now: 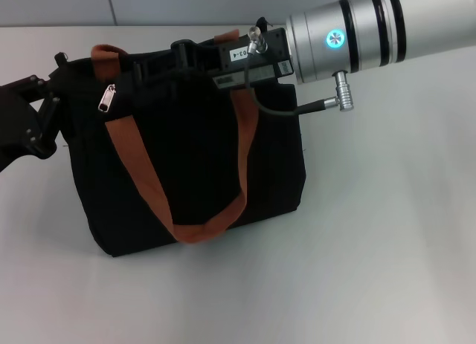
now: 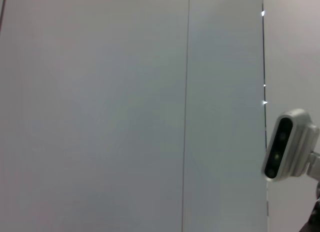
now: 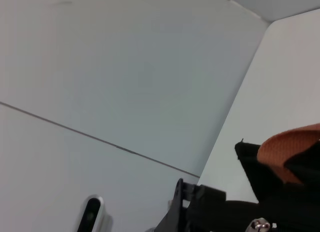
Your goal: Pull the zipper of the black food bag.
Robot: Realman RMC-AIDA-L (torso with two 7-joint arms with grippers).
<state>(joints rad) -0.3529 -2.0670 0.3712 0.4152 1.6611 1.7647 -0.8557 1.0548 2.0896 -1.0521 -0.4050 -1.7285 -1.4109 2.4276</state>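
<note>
The black food bag (image 1: 193,158) stands upright in the middle of the white table, one orange-brown handle loop hanging down its front. The zipper (image 1: 108,97), a small silver pull tab, hangs at the bag's top left corner. My right gripper (image 1: 175,58) reaches in from the upper right and rests on the bag's top edge, to the right of the pull tab. My left gripper (image 1: 46,99) is against the bag's left end, just left of the tab. The right wrist view shows a bag corner (image 3: 260,167) and an orange strap (image 3: 292,149).
The white table (image 1: 387,232) spreads to the right of and in front of the bag. A grey panelled wall (image 2: 100,111) stands behind it. A white camera housing (image 2: 290,147) shows in the left wrist view. A cable (image 1: 275,110) loops from the right wrist.
</note>
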